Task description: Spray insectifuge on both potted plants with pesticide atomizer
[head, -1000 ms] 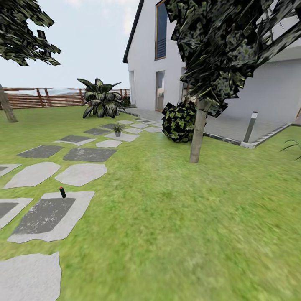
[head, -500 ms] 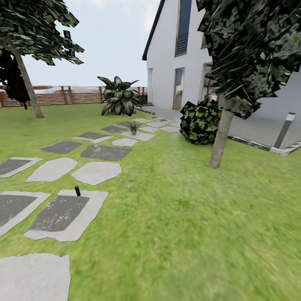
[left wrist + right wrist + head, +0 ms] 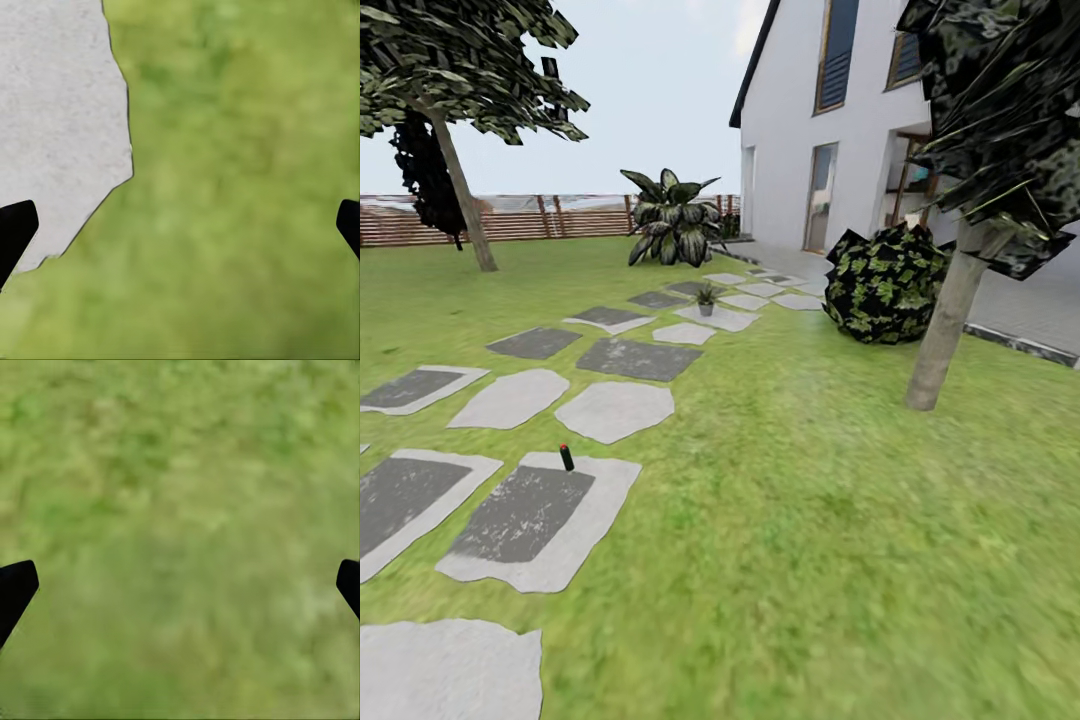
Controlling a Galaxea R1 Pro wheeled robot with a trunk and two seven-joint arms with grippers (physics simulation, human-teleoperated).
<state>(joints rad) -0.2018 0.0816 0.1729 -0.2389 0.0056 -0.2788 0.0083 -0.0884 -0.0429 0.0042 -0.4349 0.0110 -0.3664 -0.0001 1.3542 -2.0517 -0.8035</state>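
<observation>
The robot was on approach: the small dark red-capped atomizer bottle (image 3: 566, 458) stood lower left on a grey stepping stone (image 3: 535, 520); the left gripper (image 3: 180, 221) and right gripper (image 3: 180, 581) were spread, empty. Next: drive closer.

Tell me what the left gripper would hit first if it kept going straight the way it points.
Most likely the green lawn: the left gripper is open, empty, and aimed at grass just beside the edge of a pale grey stepping stone. Nothing stands between, though depth is unclear.
</observation>
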